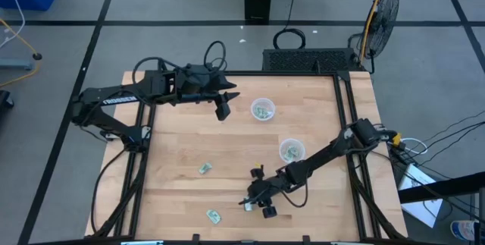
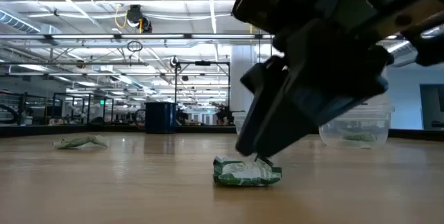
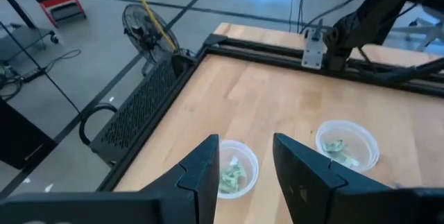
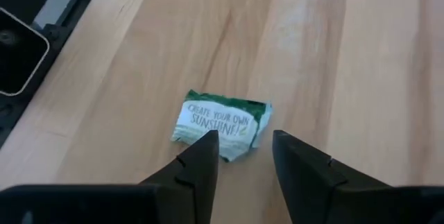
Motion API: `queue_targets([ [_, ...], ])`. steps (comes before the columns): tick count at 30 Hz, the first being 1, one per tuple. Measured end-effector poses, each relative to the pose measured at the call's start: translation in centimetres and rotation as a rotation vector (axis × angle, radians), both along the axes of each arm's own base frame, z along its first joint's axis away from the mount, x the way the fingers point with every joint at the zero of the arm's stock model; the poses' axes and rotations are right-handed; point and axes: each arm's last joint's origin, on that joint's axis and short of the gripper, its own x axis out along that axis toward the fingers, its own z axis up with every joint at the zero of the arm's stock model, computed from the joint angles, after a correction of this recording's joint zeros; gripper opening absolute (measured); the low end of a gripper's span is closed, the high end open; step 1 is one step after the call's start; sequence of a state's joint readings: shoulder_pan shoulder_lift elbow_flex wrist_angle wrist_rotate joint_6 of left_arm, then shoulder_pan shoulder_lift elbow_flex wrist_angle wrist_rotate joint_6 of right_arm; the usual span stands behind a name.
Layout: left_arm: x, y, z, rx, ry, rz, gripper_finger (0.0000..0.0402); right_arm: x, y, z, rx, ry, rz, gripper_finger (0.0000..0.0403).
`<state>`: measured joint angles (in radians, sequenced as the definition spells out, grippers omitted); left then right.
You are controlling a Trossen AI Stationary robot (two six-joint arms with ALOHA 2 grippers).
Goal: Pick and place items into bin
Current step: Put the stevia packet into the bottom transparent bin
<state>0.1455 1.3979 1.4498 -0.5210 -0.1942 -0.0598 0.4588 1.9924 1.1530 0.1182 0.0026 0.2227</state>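
Observation:
A green-and-white packet (image 4: 220, 121) lies flat on the wooden table near its near edge, also seen in the low view (image 2: 248, 172). My right gripper (image 4: 243, 144) is open and low over it, slanting down, with its fingertips at the packet's nearer edge (image 2: 253, 158). Two more packets (image 1: 204, 168) (image 1: 214, 215) lie flat to the left of it. My left gripper (image 1: 223, 111) is open and hangs in the air near the far side, beside a clear cup (image 3: 232, 172) that holds packets. A second clear cup (image 1: 291, 151) also holds packets. My right gripper stands open over the packet's nearer edge (image 4: 232, 148), coming from above at a slant. One fingertip (image 4: 205, 144) overlaps that edge in the wrist view. Whether it touches the packet, I cannot tell. The packet lies flat on the table.
A black frame rail (image 1: 352, 146) runs along the table's edges. The right arm (image 1: 326, 154) stretches across the table past the second cup. A fan (image 1: 383, 14) and a black grille (image 1: 307, 61) stand beyond the far edge. Bare wood lies between the cups and the loose packets.

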Motion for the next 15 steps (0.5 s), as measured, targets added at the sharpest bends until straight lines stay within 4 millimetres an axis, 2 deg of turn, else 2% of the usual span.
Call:
queue_targets([
  [5, -0.04, -0.01, 0.04, -0.019, -0.008, 0.009, 0.0143, 0.29, 0.07, -0.91, 0.004, -0.006, 0.007, 0.0127],
  [10, -0.05, -0.08, 0.05, -0.023, -0.01, 0.009, 0.0143, 0.35, -0.09, -0.99, 0.001, -0.001, 0.004, 0.0118],
  [15, -0.03, -0.16, 0.05, -0.027, -0.01, 0.0, 0.0143, 0.34, -0.19, -1.04, -0.019, -0.002, 0.019, 0.0069],
])
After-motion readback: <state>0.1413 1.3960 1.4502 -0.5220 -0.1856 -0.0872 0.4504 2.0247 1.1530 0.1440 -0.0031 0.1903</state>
